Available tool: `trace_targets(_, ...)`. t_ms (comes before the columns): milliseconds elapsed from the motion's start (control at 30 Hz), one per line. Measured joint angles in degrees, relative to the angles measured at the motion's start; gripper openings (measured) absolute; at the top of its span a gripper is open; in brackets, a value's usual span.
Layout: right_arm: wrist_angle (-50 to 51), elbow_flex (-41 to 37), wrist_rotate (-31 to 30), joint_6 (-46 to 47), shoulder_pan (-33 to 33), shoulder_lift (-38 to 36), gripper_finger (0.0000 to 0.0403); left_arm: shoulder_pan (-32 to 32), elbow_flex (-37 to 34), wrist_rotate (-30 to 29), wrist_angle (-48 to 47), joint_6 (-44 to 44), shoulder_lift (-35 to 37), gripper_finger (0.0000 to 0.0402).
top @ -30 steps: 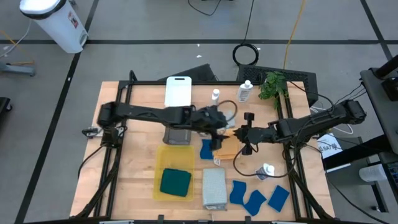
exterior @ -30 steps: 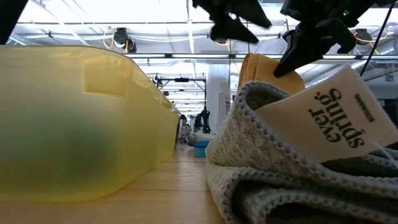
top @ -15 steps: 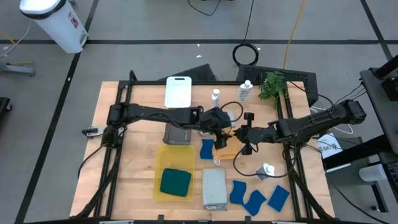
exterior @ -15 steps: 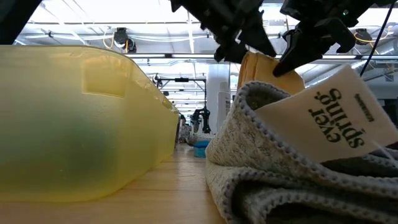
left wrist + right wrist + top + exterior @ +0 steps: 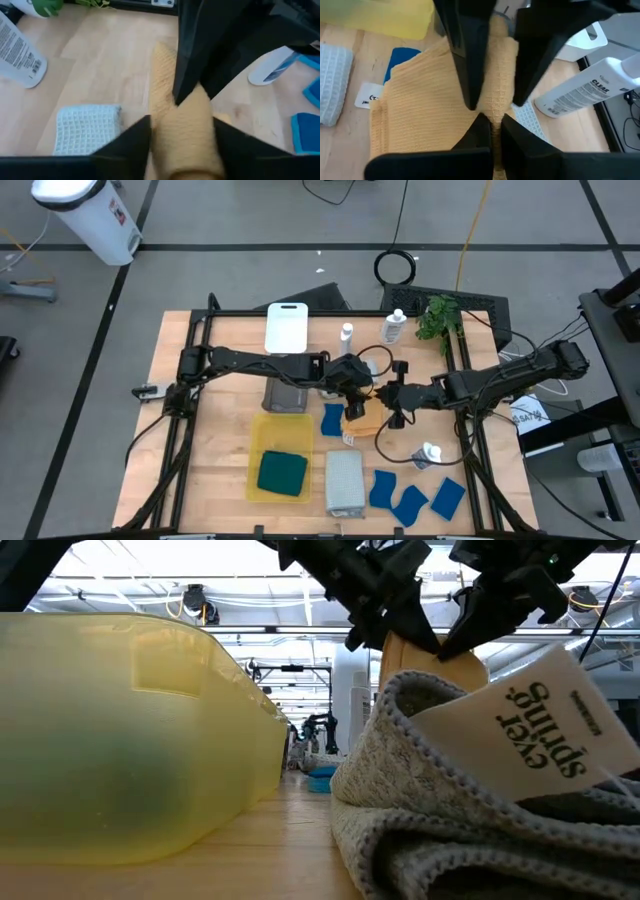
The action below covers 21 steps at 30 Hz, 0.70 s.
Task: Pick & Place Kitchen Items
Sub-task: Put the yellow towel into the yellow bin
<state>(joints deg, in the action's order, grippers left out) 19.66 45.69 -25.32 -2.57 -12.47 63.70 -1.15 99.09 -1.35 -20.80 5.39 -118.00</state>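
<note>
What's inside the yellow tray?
A folded dark teal cloth lies inside the yellow tray, filling its near part. The tray's bare floor shows beyond it. Anything under the cloth is hidden.

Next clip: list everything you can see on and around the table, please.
orange cloth: 1, mid-table, part lifted
grey cloth: 1, near edge
teal cloth: 1, in yellow tray
sponges: 4, blue; one beside orange cloth, three near right corner
bottles: 3, white; two at the back, one standing on the right
yellow tray: 1, near side
grey tray: 1, behind yellow tray
white tray: 1, back
plant: 1, green, back right
bin: 1, white, on floor
cable coil: 1, black, on floor
left tool: at orange cloth
right tool: shut on orange cloth
</note>
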Motion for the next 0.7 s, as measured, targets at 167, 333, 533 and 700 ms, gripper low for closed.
trace_targets(167, -1.4, -0.1, -0.1, 0.0, 0.0, 0.0, 0.0013, 0.1, 0.0, 0.6, -0.7, -2.6, 0.6, 0.0025)
trace_targets(333, -1.7, 0.1, -0.2, 0.0, 0.0, -2.3, 0.0028, 0.4, -0.1, 1.3, -4.4, -5.0, 5.1, 0.0033)
trace_targets(533, -0.2, 0.1, 0.1, 0.8, -0.1, -9.7, 0.0038, 2.7, -0.1, 0.1, -11.2, -7.9, 13.3, 0.002)
trace_targets(700, 3.6, -0.5, -0.1, 5.6, 0.0, -15.3, 0.0035, 6.4, 0.0, -4.4, -17.1, -7.5, 20.1, 0.002)
